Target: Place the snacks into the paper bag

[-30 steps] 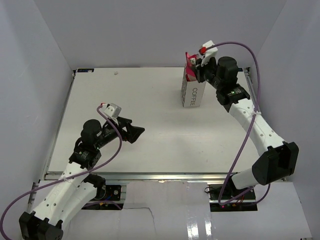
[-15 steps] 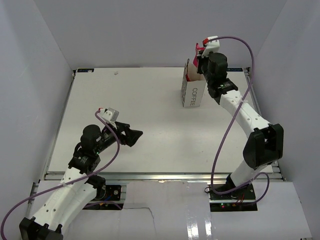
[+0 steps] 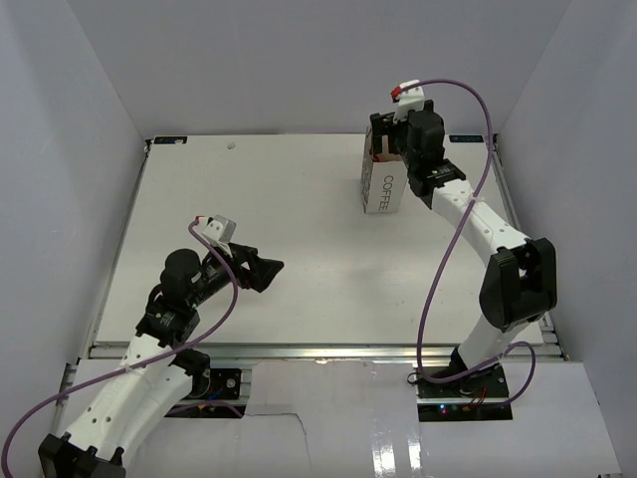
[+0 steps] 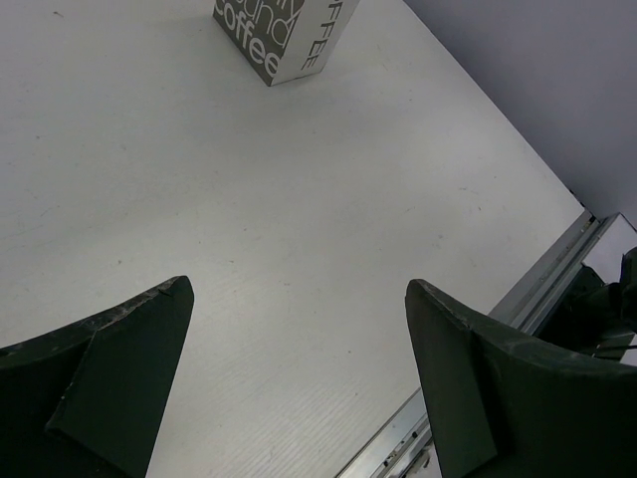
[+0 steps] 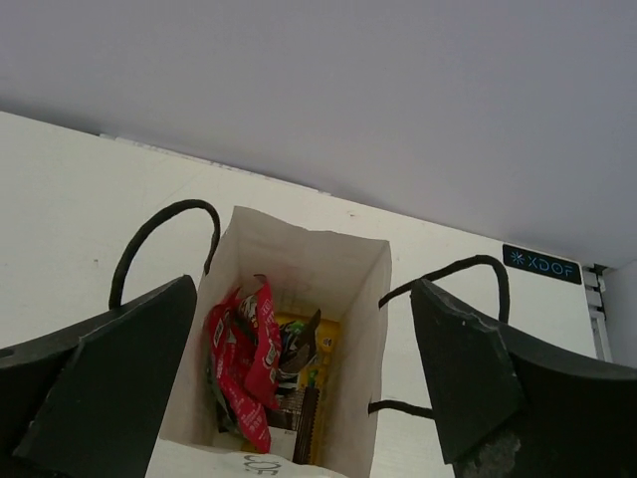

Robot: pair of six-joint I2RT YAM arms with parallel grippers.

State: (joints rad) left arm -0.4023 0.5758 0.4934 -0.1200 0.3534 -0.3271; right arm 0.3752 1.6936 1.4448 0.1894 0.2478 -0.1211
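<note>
**Snacks in the bag, both end effectors wide and empty**

Right end effector [image 5: 301, 289]: fingers spread wide, grasping nothing. It hangs right over the mouth of the paper bag [image 3: 374, 191] and points nearly level across it. Not touching the bag as far as the wrist view shows.

The snacks [image 5: 257, 363] are inside the bag, lying at the bottom. Red wrappers [image 5: 239, 383] stand crumpled against the left wall, a yellow one [image 5: 320, 376] sits toward the right wall, and a dark one [image 5: 305, 423] is wedged low between them. An exact count is not possible because they overlap.

The bag is upright with its mouth open. Dark loop handles [image 5: 159, 224] stick up and out on both sides, and "COFFEE" shows on its side. It stands on the surface [image 3: 249, 189] toward the far right corner, a little in from both edges.

Left end effector [image 4: 299, 289]: fingers also spread wide, nothing between them. It is over the near left part of the surface, well apart from the bag and aimed toward it. It does not touch the surface.
</note>
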